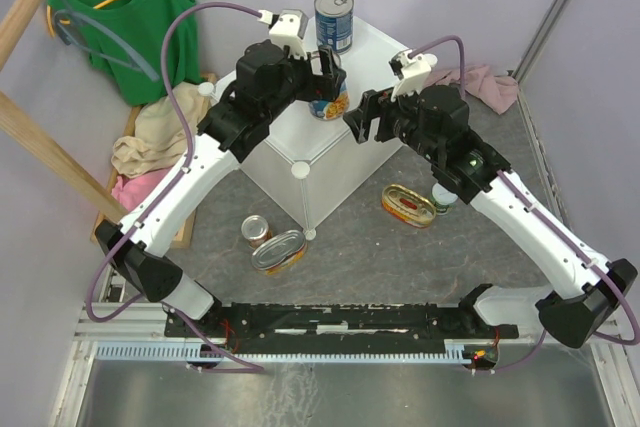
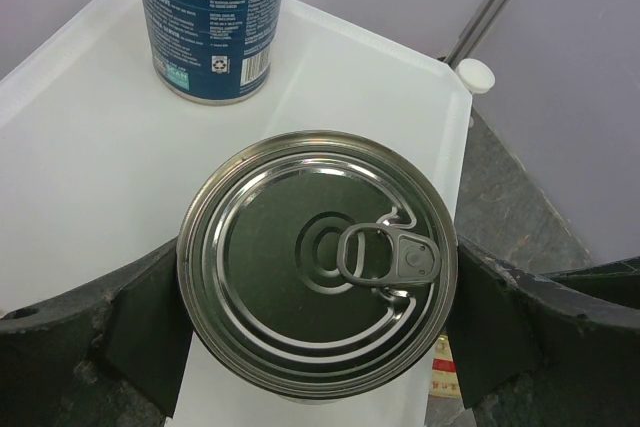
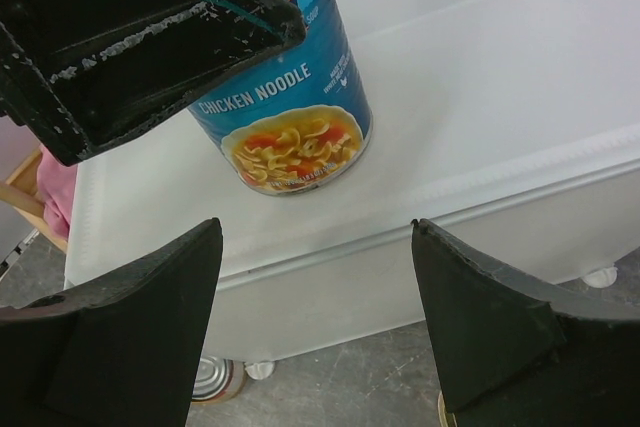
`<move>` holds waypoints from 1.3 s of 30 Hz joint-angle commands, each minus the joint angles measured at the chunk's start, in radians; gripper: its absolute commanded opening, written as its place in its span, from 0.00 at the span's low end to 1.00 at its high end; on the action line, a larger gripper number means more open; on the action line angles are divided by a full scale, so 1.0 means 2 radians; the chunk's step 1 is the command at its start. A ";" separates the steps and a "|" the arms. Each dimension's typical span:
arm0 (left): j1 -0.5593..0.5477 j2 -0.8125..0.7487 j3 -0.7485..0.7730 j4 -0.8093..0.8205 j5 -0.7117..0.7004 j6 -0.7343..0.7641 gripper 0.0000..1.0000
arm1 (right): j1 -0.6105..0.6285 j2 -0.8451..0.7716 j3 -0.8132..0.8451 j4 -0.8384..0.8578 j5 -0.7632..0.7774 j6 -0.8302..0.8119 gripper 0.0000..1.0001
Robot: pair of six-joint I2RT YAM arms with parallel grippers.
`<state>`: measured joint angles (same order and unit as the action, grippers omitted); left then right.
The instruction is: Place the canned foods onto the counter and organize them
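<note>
**Chicken noodle can (image 3: 290, 117) clasped on the counter (image 2: 90, 177)**

The left gripper (image 2: 318, 297) is closed on the can, which is stood upright on the counter directly beneath the fingers. A second blue can (image 2: 212, 22) is seen just beyond them. The right gripper (image 3: 317, 232) is held open and empty. The can is judged heavy, rigid and slick; its mid-height wall is best clamped.

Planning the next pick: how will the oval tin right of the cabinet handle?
The oval tin lies flat and low, so it probably won't roll or tip. Its metal body looks rigid; the glossy label may be slippery.
</note>
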<state>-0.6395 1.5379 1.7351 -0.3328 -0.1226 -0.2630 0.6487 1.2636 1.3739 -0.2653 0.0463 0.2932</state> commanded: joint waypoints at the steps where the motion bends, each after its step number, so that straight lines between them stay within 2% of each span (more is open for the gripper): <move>1: -0.010 -0.029 0.015 0.055 0.008 0.002 0.89 | 0.005 0.002 0.016 0.014 0.008 -0.009 0.85; 2: -0.010 -0.030 0.015 0.054 0.008 0.004 0.96 | 0.005 0.002 0.016 0.014 0.008 -0.010 0.85; 4: -0.011 -0.030 0.015 0.053 0.010 0.006 0.99 | 0.006 0.002 0.016 0.015 0.008 -0.010 0.85; 25: -0.014 -0.061 0.003 0.069 0.016 0.002 0.99 | 0.011 -0.025 0.013 0.004 0.008 -0.020 0.85; 39: -0.020 -0.042 0.039 0.071 0.029 -0.003 0.99 | 0.019 -0.032 0.022 -0.009 0.007 -0.027 0.85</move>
<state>-0.6655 1.4944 1.7180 -0.3439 -0.0902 -0.2558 0.6773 1.2297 1.3743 -0.2932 0.0540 0.2600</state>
